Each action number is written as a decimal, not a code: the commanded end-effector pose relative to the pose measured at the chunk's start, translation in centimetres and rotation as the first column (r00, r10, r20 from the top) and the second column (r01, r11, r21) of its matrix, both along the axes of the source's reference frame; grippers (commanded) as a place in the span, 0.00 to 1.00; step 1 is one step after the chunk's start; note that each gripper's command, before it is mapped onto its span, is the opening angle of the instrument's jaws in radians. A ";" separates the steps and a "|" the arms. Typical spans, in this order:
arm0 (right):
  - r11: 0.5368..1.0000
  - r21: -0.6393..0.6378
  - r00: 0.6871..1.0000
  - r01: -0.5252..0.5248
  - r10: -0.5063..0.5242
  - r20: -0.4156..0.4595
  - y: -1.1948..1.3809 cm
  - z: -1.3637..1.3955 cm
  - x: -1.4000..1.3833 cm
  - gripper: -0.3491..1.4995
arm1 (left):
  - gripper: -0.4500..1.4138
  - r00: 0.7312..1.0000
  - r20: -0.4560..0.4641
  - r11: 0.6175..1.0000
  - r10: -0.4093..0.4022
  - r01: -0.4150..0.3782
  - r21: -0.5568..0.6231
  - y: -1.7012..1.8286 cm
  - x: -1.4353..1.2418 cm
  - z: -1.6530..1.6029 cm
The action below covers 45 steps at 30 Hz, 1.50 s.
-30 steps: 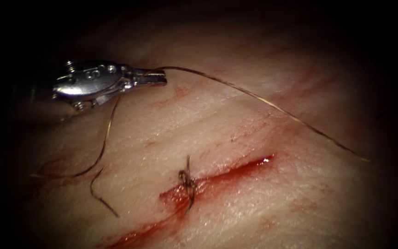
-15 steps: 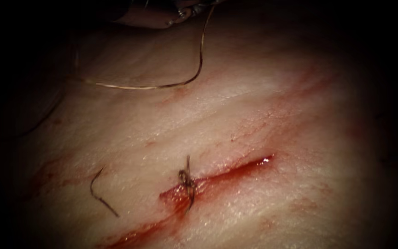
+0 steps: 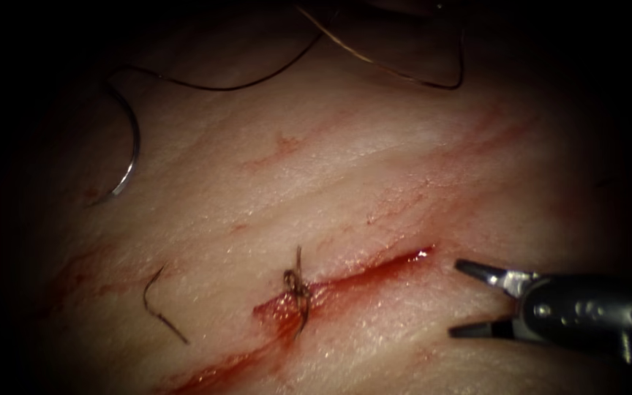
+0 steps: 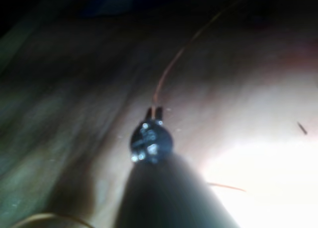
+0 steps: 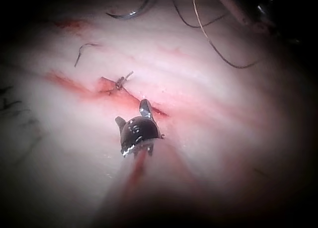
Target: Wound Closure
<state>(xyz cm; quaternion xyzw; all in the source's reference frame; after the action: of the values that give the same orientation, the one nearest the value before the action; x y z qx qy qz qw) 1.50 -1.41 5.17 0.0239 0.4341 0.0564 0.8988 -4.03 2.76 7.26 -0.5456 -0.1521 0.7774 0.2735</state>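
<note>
right end effector (image 3: 462, 300) wide open, empty, right of the cut (image 3: 345, 281); left end effector (image 4: 154, 111) grips thread (image 4: 171, 69)

A cut end of thread (image 3: 146, 298) lies near red fluid (image 3: 360, 276) streaks.

It was a surgical training bench in a lab: a slab of tissue (image 3: 345, 168) with a cut (image 3: 345, 285), a knotted stitch (image 3: 298, 289) well left of the right needle driver (image 3: 469, 300), under endoscope lighting.
</note>
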 end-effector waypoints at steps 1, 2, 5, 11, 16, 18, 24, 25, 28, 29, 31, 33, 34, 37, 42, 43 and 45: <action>1.000 0.002 1.000 0.004 -0.004 -0.009 -0.07 0.09 0.15 0.99 | 0.31 1.000 0.009 1.000 0.011 -0.011 -0.006 0.01 -0.06 0.02; 1.000 0.000 1.000 0.006 -0.006 -0.012 -0.08 0.10 0.20 0.99 | 0.43 1.000 0.019 1.000 0.018 -0.018 -0.002 -0.02 -0.07 -0.01; 1.000 0.003 1.000 0.009 -0.009 -0.017 -0.11 0.12 0.33 0.99 | 0.78 0.999 0.036 0.999 0.030 -0.032 0.032 -0.06 0.02 -0.13; 1.000 -0.003 0.999 0.023 -0.023 -0.025 -0.16 0.18 0.56 0.99 | 0.91 0.998 0.046 0.998 0.036 -0.038 0.056 0.03 0.47 -0.52; 1.000 -0.010 0.999 0.028 -0.029 -0.034 -0.24 0.25 0.74 0.99 | 0.92 0.999 0.032 0.998 0.034 -0.036 0.054 0.17 0.93 -0.91; 0.999 -0.013 0.999 0.035 -0.035 -0.039 -0.26 0.27 0.76 0.99 | 0.92 0.999 0.024 0.998 0.036 -0.037 0.049 0.20 1.10 -1.05; 0.999 -0.009 0.999 0.035 -0.035 -0.041 -0.26 0.28 0.72 0.99 | 0.92 0.998 -0.011 0.998 0.061 -0.061 0.033 -0.06 1.73 -1.52; 0.999 -0.009 0.998 0.035 -0.036 -0.042 -0.26 0.28 0.71 0.99 | 0.92 0.997 -0.029 0.998 0.066 -0.066 0.022 -0.19 1.86 -1.59; 0.999 -0.009 0.998 0.036 -0.036 -0.042 -0.26 0.28 0.70 0.99 | 0.92 0.995 -0.062 0.997 0.074 -0.073 0.006 -0.56 2.14 -1.71; 0.999 -0.009 0.998 0.036 -0.036 -0.042 -0.26 0.29 0.70 0.99 | 0.92 0.995 -0.075 0.997 0.071 -0.073 -0.016 -0.73 2.27 -1.74; 0.999 -0.009 0.998 0.036 -0.036 -0.042 -0.25 0.29 0.70 0.99 | 0.92 0.994 -0.099 0.998 0.049 -0.052 -0.038 -1.00 2.46 -1.77; 0.999 -0.009 0.998 0.036 -0.037 -0.042 -0.24 0.30 0.69 0.99 | 0.91 0.993 -0.116 0.997 0.006 -0.015 -0.078 -1.26 2.66 -1.77; 0.999 -0.009 0.998 0.037 -0.037 -0.043 -0.24 0.30 0.69 0.99 | 0.91 0.992 -0.123 0.996 -0.011 -0.001 -0.094 -1.36 2.75 -1.77; 0.999 -0.004 0.998 0.034 -0.035 -0.044 -0.24 0.30 0.67 0.99 | 0.91 0.987 -0.149 0.990 -0.063 0.043 -0.131 -1.72 3.04 -1.72; 0.999 -0.007 0.999 0.034 -0.034 -0.039 -0.24 0.31 0.61 0.99 | 0.90 0.977 -0.194 0.983 -0.091 0.056 -0.177 -2.24 3.44 -1.58; 0.999 -0.008 0.999 0.034 -0.034 -0.039 -0.24 0.31 0.60 0.99 | 0.90 0.976 -0.196 0.980 -0.095 0.058 -0.188 -2.30 3.48 -1.55; 0.999 -0.009 0.999 0.033 -0.033 -0.037 -0.23 0.32 0.59 0.99 | 0.90 0.974 -0.190 0.977 -0.120 0.081 -0.198 -2.40 3.59 -1.51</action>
<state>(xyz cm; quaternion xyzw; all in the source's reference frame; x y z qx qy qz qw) 2.03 -1.58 5.43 0.0272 0.4498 0.0395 0.8918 -0.34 0.34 5.70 -0.4942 -0.0139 0.8240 0.2769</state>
